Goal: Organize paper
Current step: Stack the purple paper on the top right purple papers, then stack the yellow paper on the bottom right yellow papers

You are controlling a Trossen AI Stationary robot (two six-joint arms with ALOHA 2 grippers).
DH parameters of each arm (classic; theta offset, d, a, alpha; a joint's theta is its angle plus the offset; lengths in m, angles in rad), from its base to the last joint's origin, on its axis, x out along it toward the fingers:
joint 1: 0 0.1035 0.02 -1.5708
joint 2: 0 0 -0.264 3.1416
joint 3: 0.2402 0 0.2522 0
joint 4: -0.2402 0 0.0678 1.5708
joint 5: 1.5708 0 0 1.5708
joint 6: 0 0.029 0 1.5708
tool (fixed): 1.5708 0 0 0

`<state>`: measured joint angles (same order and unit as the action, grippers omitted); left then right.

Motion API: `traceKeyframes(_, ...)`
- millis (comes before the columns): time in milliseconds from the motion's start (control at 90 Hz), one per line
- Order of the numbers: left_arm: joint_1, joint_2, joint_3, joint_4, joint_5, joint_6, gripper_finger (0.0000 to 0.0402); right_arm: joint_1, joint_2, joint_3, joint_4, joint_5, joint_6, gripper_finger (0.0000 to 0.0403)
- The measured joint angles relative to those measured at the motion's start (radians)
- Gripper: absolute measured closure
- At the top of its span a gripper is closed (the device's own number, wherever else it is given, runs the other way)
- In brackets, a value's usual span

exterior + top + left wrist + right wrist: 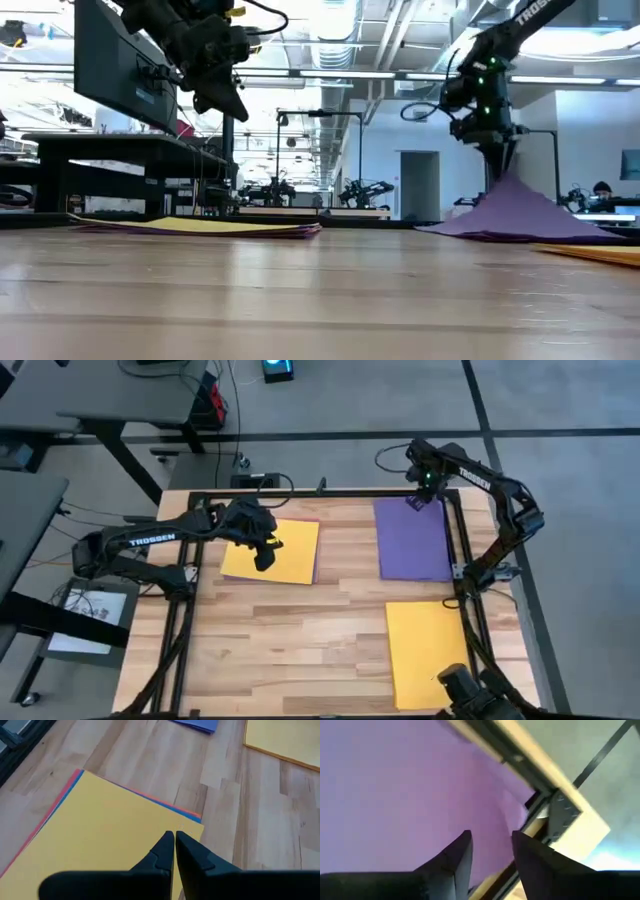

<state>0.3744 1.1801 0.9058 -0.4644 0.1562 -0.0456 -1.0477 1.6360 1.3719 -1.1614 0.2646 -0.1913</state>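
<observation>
The left gripper [268,552] hangs in the air above a yellow sheet [285,560] that tops a small pile of paper [70,785] at the far left of the table [300,640]. Its two fingers are pressed together with nothing between them. Red and blue edges peek out from under the yellow sheet along the sides of the pile, just ahead of the fingertips.

The right gripper [418,500] is down at the far right corner of the table, on the back edge of a purple sheet [413,540]. From table height the purple sheet rises to a peak right under this gripper [497,165], with the rest of it sloping down to the wood. In the wrist view a gap shows between its fingers [455,855], and the purple paper lies behind them; whether they have actually got hold of the paper I cannot tell.

A second yellow sheet [428,650] lies flat on the near side of the purple one, well apart from both grippers.
</observation>
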Motion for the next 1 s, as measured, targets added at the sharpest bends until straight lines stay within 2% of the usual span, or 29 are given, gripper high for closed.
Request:
traceKeyframes(78,0.000,0.000,0.000,0.005,0.000,0.000,0.0400,0.006,-0.001,0.071,-0.024,-0.014,0.003,0.0274)
traceKeyframes(144,0.000,-0.003,0.000,0.005,-0.001,0.000,0.0400,0.023,-0.002,0.120,-0.044,-0.086,0.030,0.0274)
traceKeyframes(200,0.000,-0.004,0.000,0.003,-0.006,0.002,0.0400,0.042,-0.003,0.144,-0.041,-0.208,0.115,0.0274)
traceKeyframes(322,0.010,-0.004,0.000,-0.041,-0.026,0.039,0.0400,0.105,0.001,0.122,0.071,-0.558,0.397,0.0274)
traceKeyframes(389,0.029,0.000,-0.013,-0.055,-0.027,0.049,0.0400,0.170,0.003,0.072,0.205,-0.647,0.487,0.0274)
traceKeyframes(567,0.091,0.005,-0.114,-0.029,0.038,0.064,0.0400,0.413,0.005,-0.142,0.633,-0.649,0.805,0.0275)
traceKeyframes(744,0.106,0.005,-0.234,0.062,0.076,0.096,0.0400,0.661,0.022,-0.292,1.047,-0.521,1.142,0.0275)
traceKeyframes(856,0.106,0.009,-0.307,0.151,0.076,0.127,0.0400,0.776,0.095,-0.303,1.124,-0.432,1.266,0.0275)
traceKeyframes(1000,0.106,0.047,-0.359,0.223,0.090,0.159,0.0400,0.859,0.245,-0.267,1.184,-0.417,1.379,0.0275)
